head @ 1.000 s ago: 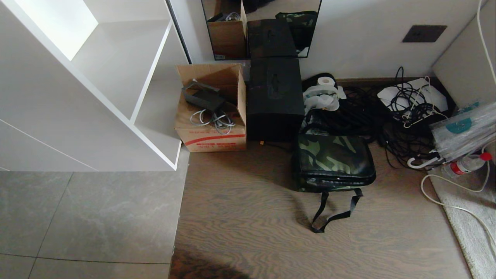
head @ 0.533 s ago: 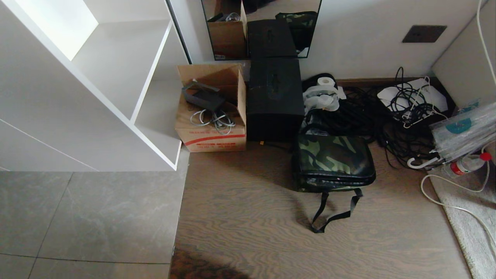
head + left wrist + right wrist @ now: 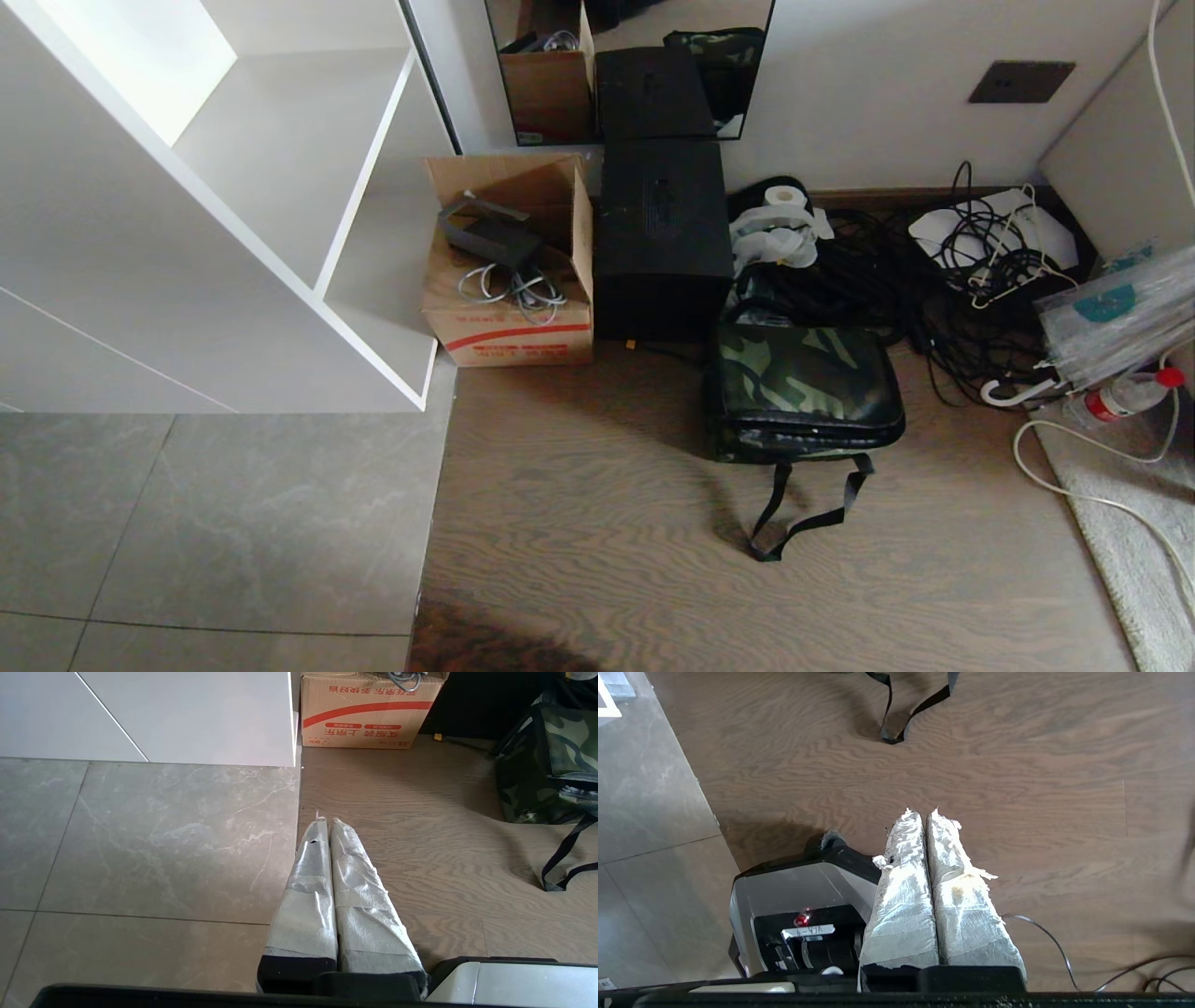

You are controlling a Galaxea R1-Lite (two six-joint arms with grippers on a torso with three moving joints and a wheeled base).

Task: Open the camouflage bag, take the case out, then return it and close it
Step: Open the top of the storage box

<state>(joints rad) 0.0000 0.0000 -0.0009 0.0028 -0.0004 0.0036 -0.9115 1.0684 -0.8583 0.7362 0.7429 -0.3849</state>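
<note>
Head view shows the soft rectangular green, brown and black camouflage bag (image 3: pixel 808 390) lying flat on the wood-grain floor (image 3: pixel 597 523), zipped up along its black edge, with its black strap loop (image 3: pixel 808 509) trailing toward the robot; the flat black case named in the task is nowhere visible and is presumably inside. By my reading the task stands at its very start, at the approach before opening. Neither arm appears in the head view. The right gripper (image 3: pixel 924 814), its fingers wrapped in pale tape and pressed together on nothing, hangs over bare wood with the strap loop ahead of it and the robot's grey-and-black base (image 3: pixel 798 914) beside it. The left gripper (image 3: pixel 325 822) is likewise closed and empty, parked high over the seam where grey stone tile (image 3: pixel 140 835) meets the wood, the bag well off to one side. The next move likely calls for bringing the right gripper forward to the bag's zipper edge and spreading its fingers to catch the pull, which I cannot make out here. Around the bag, a tall plain black box (image 3: pixel 661 238) stands just behind it, an open cardboard box (image 3: pixel 509 271) holding cables beside that, a tangle of black cords (image 3: pixel 934 280) against the white wall, a mirror (image 3: pixel 630 70) above, and a white shelving unit (image 3: pixel 233 205).
</note>
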